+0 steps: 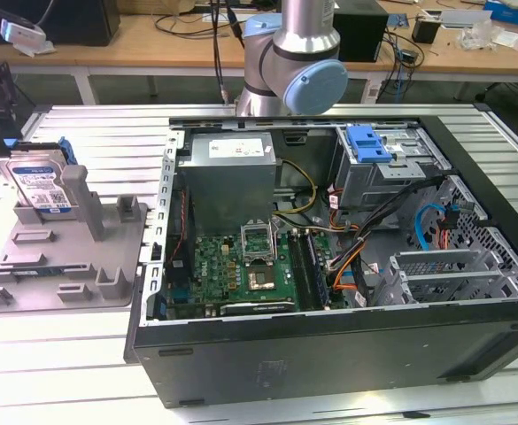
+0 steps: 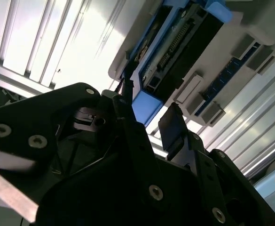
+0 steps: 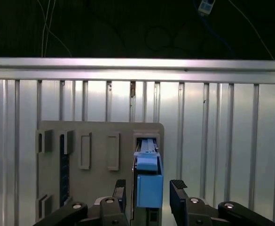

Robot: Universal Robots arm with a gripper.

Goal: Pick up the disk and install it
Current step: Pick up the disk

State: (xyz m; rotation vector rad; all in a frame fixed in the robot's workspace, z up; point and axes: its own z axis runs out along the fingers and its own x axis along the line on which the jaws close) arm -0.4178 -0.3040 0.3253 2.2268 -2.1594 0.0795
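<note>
The disk [image 1: 39, 181], a silver drive with a white-and-blue label in a blue carrier, stands on edge in a grey slotted holder [image 1: 73, 261] at the exterior view's left. In the first wrist view its blue carrier end [image 3: 149, 186] sits between my two dark fingers [image 3: 120, 190], with a gap on each side. My gripper [image 3: 149, 189] is open and straddles the disk without gripping it. The second wrist view shows the same: the disk [image 2: 179, 42] in the holder, and the gripper [image 2: 149, 106] with one finger on each side of its blue end.
An open computer case [image 1: 329, 354] lies on the slatted metal table [image 1: 90, 124] to the holder's right. Inside are a grey power-supply box [image 1: 232, 168], a motherboard [image 1: 241, 266], cables and a drive bay with a blue latch [image 1: 369, 146]. The arm's base [image 1: 298, 62] stands behind the case.
</note>
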